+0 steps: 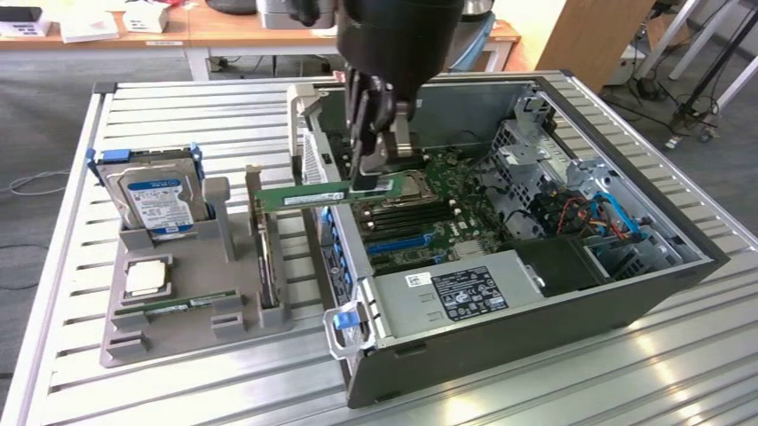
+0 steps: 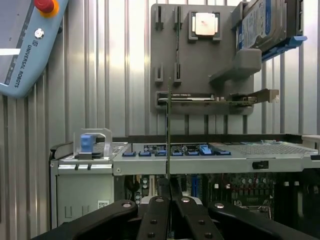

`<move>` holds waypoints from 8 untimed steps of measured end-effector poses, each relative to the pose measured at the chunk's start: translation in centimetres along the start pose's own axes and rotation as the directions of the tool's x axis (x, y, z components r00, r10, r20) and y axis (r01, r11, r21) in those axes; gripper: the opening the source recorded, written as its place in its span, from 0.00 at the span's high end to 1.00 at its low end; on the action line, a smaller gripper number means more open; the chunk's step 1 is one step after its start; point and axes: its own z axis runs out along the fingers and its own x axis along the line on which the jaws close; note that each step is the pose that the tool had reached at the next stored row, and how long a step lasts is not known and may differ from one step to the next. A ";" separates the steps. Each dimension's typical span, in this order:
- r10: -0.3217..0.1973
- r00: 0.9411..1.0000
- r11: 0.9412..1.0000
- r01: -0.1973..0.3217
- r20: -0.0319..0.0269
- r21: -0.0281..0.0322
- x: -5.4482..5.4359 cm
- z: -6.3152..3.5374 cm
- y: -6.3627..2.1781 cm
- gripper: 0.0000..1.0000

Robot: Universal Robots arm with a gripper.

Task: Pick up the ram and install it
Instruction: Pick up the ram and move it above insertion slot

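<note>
Currently: ram [image 1: 318, 193] clenched in the tool [image 1: 375, 180], held above the open computer case [image 1: 533, 333].

The green stick lies level, gripped at one end, over the case's side wall and beside the motherboard [image 1: 445, 213]. To the exterior view's left, a grey holder [image 1: 130, 342] on the tabletop [image 1: 59, 293] carries a hard drive [image 1: 154, 197] and a processor chip [image 1: 147, 277].

Brand: "UNIVERSAL ROBOTS", in capitals along the grey-blue handheld control pendant [image 2: 22, 55].
Drive label: a blue-and-white label on the boxy silver hard drive [image 1: 158, 202]; its print is too small to read.
Supply label: a black label with pale print on the grey metal power-supply box [image 1: 468, 293]; not legible.
Stick label: a white sticker on the long green circuit-board ram stick [image 1: 311, 194]; not legible.
</note>
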 end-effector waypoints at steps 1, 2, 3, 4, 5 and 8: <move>0.000 1.000 1.000 0.000 0.000 0.000 0.0 -0.02 -0.42 0.88; 0.000 1.000 1.000 0.000 0.000 0.000 0.0 -0.05 -0.86 0.88; 0.000 1.000 1.000 0.000 0.000 0.000 0.0 -0.06 -1.32 0.88; 0.000 1.000 1.000 0.000 0.000 0.000 -0.1 -0.09 -1.78 0.88; 0.000 1.000 1.000 0.000 0.000 0.000 -0.1 -0.11 -2.23 0.88; 0.000 1.000 1.000 0.000 0.000 0.000 -0.1 -0.18 -3.57 0.88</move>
